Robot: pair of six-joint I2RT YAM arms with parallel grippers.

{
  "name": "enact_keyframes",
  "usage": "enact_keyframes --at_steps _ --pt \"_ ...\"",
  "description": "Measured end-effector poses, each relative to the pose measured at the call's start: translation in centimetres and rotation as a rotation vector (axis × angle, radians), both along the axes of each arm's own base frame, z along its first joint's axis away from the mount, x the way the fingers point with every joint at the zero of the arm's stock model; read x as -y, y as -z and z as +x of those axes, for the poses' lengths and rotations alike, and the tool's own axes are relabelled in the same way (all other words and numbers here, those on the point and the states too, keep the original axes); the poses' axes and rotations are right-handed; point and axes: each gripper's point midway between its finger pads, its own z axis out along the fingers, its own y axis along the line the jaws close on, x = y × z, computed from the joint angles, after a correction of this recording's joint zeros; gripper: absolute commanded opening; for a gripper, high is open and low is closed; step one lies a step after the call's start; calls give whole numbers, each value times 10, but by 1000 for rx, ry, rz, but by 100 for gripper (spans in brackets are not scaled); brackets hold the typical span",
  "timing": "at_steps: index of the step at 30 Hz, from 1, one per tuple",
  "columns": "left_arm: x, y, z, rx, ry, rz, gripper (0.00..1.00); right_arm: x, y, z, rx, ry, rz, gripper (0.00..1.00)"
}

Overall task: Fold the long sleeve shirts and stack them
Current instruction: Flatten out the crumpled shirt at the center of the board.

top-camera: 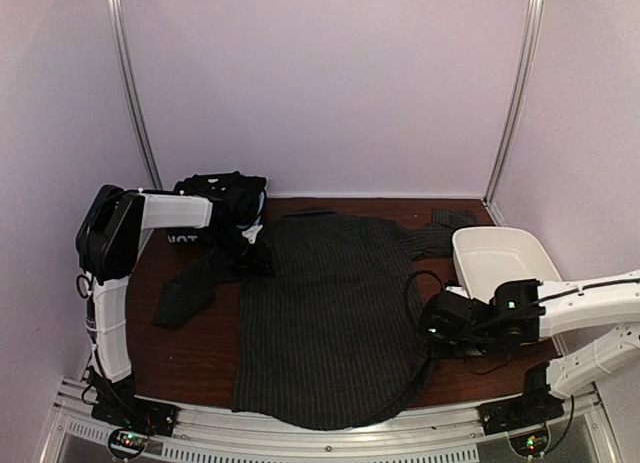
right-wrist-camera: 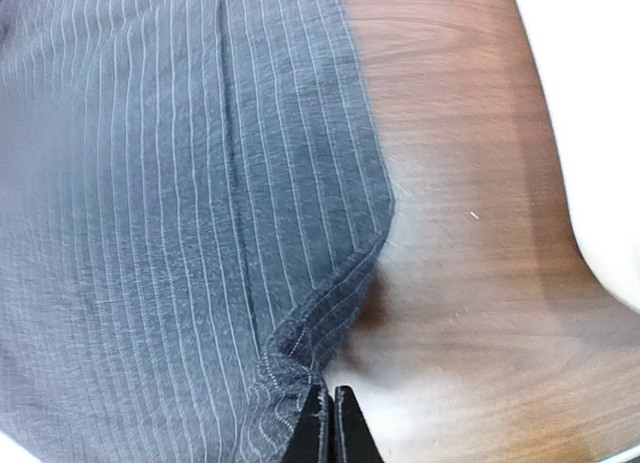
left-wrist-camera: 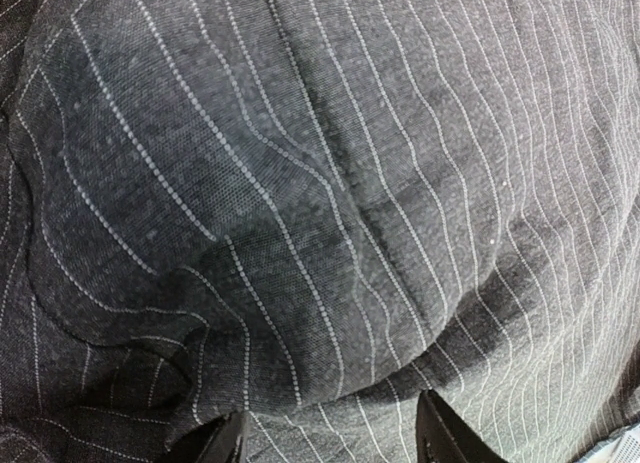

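the right gripper (right-wrist-camera: 322, 423) pinches the edge of the pinstriped shirt (right-wrist-camera: 150, 183) with fingers closed tight. the left gripper (left-wrist-camera: 335, 428) has its fingers apart over the same shirt.

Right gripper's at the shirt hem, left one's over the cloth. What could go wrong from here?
1. The right gripper is shut on only the puckered hem edge of the pinstriped shirt; such a thin pinch may slip on lifting.
2. The left gripper hangs open over the cloth, holding nothing, so the shirt could drag across the table rather than fold.
3. The white tub sits close beside the right arm; a fold swing might knock it.
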Motion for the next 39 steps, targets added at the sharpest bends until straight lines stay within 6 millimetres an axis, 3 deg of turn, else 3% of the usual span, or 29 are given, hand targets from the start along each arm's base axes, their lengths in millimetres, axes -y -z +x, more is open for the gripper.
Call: enact_keyframes --at_steps 3,8,14,19,24,27,30,32,35,39 --pt "0 0 0 -2 0 1 58 16 -12 -8 20 40 111 22" --pt "1 -1 1 -4 1 0 58 22 -41 -11 66 80 282 38" --pt "1 -2 1 -10 0 -2 59 23 -58 -8 100 81 331 40" --pt "0 -5 2 -13 -2 0 60 6 -62 -2 107 31 286 40" --pt "-2 -28 4 21 -17 -12 62 -25 -50 7 94 -39 239 38" --pt "-4 -59 5 83 -31 -31 63 -37 -36 8 73 -56 236 37" --pt "-12 -91 2 152 -60 -43 63 -37 -11 3 39 -54 245 37" --pt "-23 -105 -4 184 -91 -39 64 -26 11 -6 5 -38 240 38" --pt "-61 -112 -19 208 -188 -15 64 -5 39 -19 -40 -6 253 39" --pt "-122 -96 -40 187 -354 34 65 6 48 -27 -60 37 317 38"
